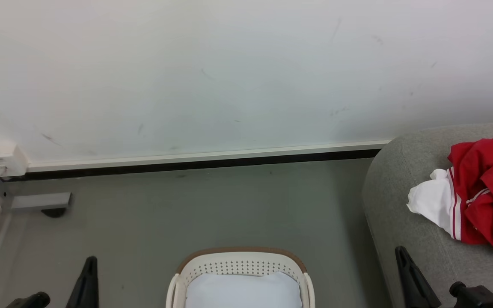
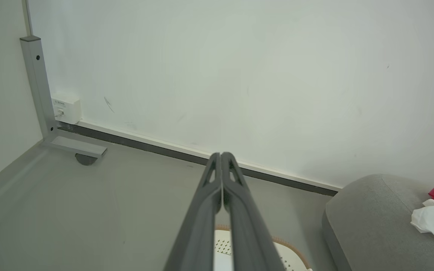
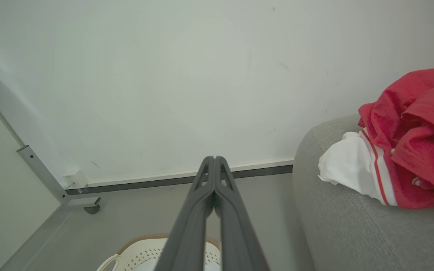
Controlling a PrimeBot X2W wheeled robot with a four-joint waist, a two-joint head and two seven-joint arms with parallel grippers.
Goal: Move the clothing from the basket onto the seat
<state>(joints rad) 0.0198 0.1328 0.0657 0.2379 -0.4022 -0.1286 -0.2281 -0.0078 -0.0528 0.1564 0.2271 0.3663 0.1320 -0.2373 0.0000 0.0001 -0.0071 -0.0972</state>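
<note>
- The left gripper point(image 2: 221, 155) rises from the bottom centre of its wrist view, fingers pressed together and holding nothing.
- The right gripper point(image 3: 214, 158) looks the same in its wrist view: closed and empty.
- The basket point(image 1: 240, 253), at the bottom centre of the head view, holds a white pad point(image 1: 243, 291).
- The clothing point(image 1: 482, 192) lies heaped on the seat point(image 1: 400, 192) at the right edge.
</note>
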